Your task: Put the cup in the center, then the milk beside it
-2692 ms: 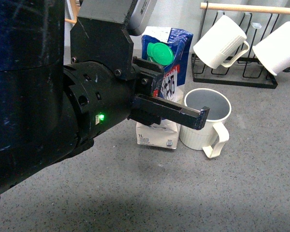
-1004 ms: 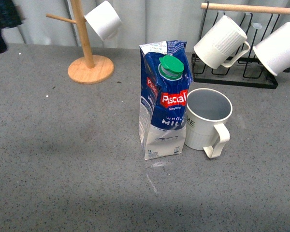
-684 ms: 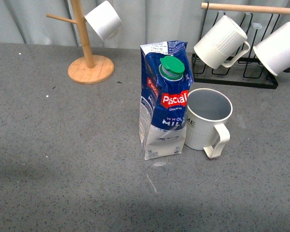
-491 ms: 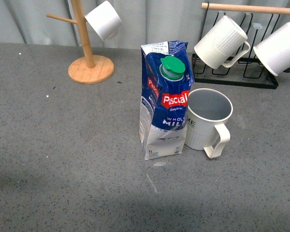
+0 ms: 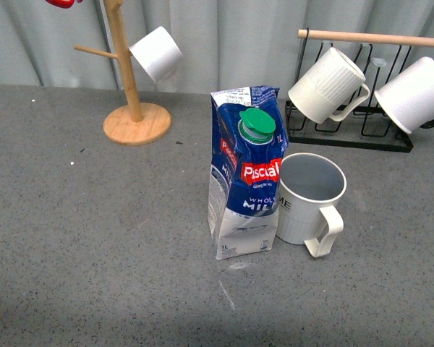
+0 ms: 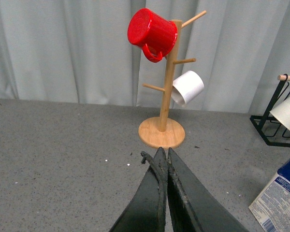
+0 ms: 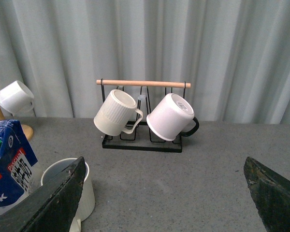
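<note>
The cup (image 5: 311, 189), cream-white and ribbed with dark lettering, stands upright near the table's middle, its handle toward me. The milk (image 5: 246, 173), a blue-and-white carton with a green cap, stands upright against the cup's left side. Neither gripper shows in the front view. My left gripper (image 6: 163, 152) is shut and empty above bare table, with the carton's corner (image 6: 280, 198) off to one side. My right gripper (image 7: 164, 164) is wide open and empty, with the cup (image 7: 89, 192) and the milk (image 7: 9, 169) beside one finger (image 7: 63, 193).
A wooden mug tree (image 5: 136, 121) with a small white cup (image 5: 155, 52) stands at the back left; it also holds a red mug (image 6: 152, 29). A black wire rack (image 5: 351, 134) with two white mugs (image 5: 325, 83) stands at the back right. A grey curtain hangs behind.
My left arm, which filled the front view next to the carton, has drawn back out of that view. The carton has been turned and moved nearer the front; the cup stands as before. The view has tilted slightly.
</note>
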Controlling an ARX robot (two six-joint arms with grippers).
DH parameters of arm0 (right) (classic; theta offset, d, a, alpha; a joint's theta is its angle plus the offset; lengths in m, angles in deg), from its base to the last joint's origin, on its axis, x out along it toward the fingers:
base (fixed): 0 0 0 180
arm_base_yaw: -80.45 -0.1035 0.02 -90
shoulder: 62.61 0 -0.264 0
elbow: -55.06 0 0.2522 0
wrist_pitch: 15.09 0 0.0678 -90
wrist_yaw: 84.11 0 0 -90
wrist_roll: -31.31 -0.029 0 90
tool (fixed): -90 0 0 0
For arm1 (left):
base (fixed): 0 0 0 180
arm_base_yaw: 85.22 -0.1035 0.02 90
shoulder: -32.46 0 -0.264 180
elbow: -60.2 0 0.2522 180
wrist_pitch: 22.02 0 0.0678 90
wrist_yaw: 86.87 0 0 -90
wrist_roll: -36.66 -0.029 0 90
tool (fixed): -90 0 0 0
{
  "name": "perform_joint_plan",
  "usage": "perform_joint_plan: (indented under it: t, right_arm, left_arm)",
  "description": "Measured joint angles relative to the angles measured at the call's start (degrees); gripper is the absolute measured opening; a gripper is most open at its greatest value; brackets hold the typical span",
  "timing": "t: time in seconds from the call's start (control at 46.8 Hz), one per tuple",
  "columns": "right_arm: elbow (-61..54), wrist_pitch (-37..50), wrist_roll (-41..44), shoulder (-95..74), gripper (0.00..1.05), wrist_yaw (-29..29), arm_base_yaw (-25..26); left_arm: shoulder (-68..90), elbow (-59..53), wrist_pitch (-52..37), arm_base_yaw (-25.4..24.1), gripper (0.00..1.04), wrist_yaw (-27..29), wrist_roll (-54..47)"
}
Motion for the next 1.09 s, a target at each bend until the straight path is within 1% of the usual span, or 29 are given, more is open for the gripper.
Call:
perform_joint_plan:
  t: [0.235, 0.556, 1.047, 1.09]
  right_arm:
    - [0.0, 0.0, 0.0, 0.0, 0.96, 0.0, 0.0]
    - [0.0, 0.0, 0.0, 0.0, 0.96, 0.0, 0.0]
    - [0.0, 0.0, 0.0, 0.0, 0.96, 0.0, 0.0]
    - [0.0, 0.0, 0.0, 0.0, 0.96, 0.0, 0.0]
  left_arm:
    - [-8.3, 0.0, 7.7, -0.1, 0.04, 0.0, 0.0]
    - [-17.0, 0.0, 16.0, -0.1, 0.04, 0.0, 0.0]
    - [-25.4, 0.0, 24.5, -0.1, 0.04, 0.0, 0.0]
    - [-27.4, 0.0, 26.7, -0.1, 0.04, 0.0, 0.0]
